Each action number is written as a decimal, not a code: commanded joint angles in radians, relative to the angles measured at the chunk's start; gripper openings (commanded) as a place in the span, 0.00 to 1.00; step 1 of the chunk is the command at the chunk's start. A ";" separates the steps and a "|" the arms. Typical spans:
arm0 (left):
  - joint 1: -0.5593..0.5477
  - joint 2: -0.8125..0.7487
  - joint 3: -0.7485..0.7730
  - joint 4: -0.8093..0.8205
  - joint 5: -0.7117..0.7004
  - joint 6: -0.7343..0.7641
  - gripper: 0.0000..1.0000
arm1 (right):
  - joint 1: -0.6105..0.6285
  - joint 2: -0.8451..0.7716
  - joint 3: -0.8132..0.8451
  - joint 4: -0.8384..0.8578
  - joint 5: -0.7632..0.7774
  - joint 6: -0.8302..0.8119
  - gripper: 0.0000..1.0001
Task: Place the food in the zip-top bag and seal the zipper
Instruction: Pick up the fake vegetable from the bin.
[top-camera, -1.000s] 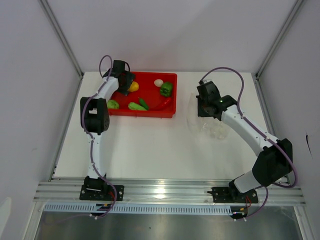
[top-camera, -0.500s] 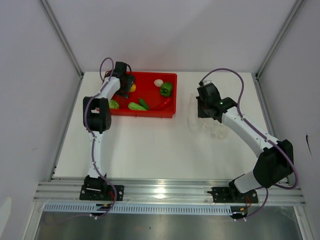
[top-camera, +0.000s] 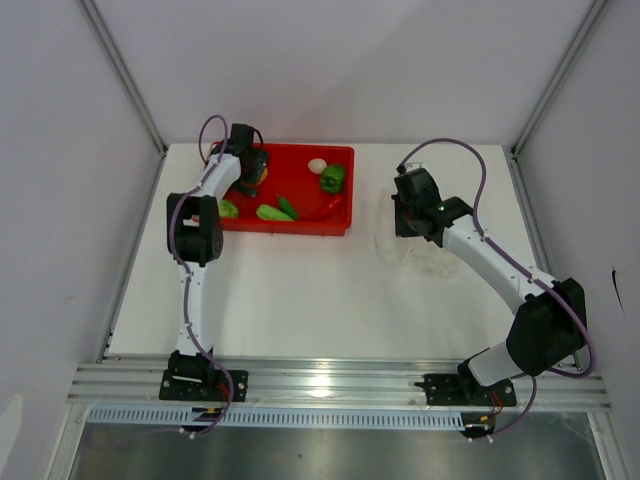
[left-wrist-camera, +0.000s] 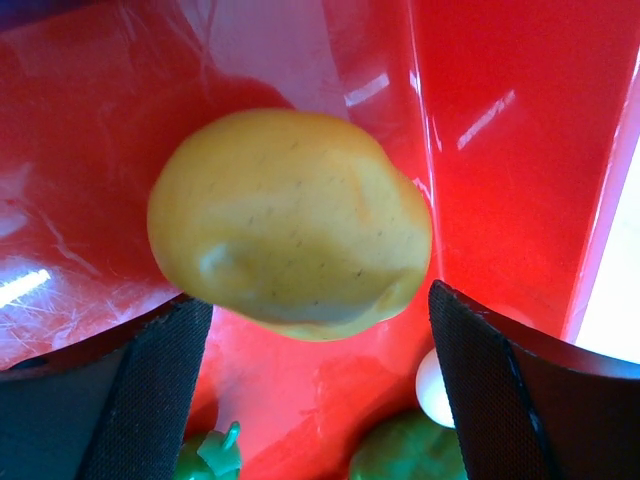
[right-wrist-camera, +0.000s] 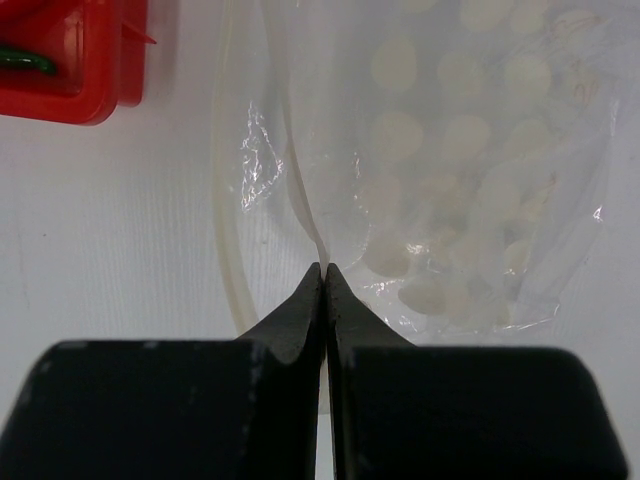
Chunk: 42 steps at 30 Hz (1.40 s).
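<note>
Left pincer (left-wrist-camera: 315, 305) has descended; lemon (left-wrist-camera: 290, 220) sits between its fingers (left-wrist-camera: 150, 400) (spread wide).

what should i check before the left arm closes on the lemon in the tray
1. Left fingers open, one on each side of the lemon: ok.
2. Lemon lying in the red tray, nothing on top of it: ok.
3. Grip on the lemon: not ok, the fingers are not closed on it.
4. Right fingers shut on the edge of the zip-top bag: ok.
5. Bag mouth open wide enough for the lemon: cannot tell.
</note>
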 joint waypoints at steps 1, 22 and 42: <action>0.006 -0.030 0.008 0.009 -0.069 0.017 0.91 | 0.001 -0.026 -0.007 0.037 0.017 -0.015 0.00; 0.062 -0.038 -0.014 -0.036 -0.112 0.000 0.99 | -0.007 -0.043 -0.021 0.073 0.005 -0.030 0.00; 0.061 -0.125 -0.190 0.108 -0.049 0.055 0.27 | -0.001 -0.051 -0.010 0.053 -0.004 -0.004 0.00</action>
